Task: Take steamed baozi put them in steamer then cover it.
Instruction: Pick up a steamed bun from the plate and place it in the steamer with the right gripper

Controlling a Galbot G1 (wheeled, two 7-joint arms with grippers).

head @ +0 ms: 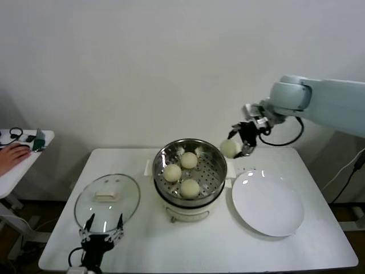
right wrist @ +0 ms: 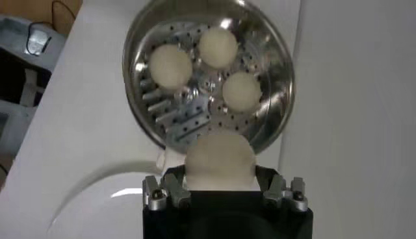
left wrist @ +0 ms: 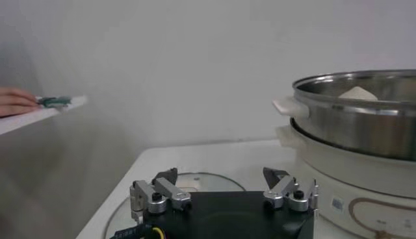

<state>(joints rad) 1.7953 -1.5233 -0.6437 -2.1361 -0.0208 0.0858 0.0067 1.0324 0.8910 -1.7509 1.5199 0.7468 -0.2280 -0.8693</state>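
Note:
The steamer [head: 212,155] stands mid-table on its cream pot base, with three baozi [head: 189,160] inside. My right gripper [head: 237,148] is shut on a fourth baozi [head: 229,148] and holds it in the air just beyond the steamer's right rim. In the right wrist view that baozi [right wrist: 219,160] sits between the fingers above the steamer [right wrist: 272,113]. The glass cover [head: 129,200] lies flat on the table left of the steamer. My left gripper [head: 102,229] is open and empty at the cover's near edge; it also shows in the left wrist view [left wrist: 223,184].
An empty white plate [head: 268,202] lies right of the steamer. A side table [head: 17,165] at far left holds small items and a person's hand [head: 11,154]. A white wall stands behind the table.

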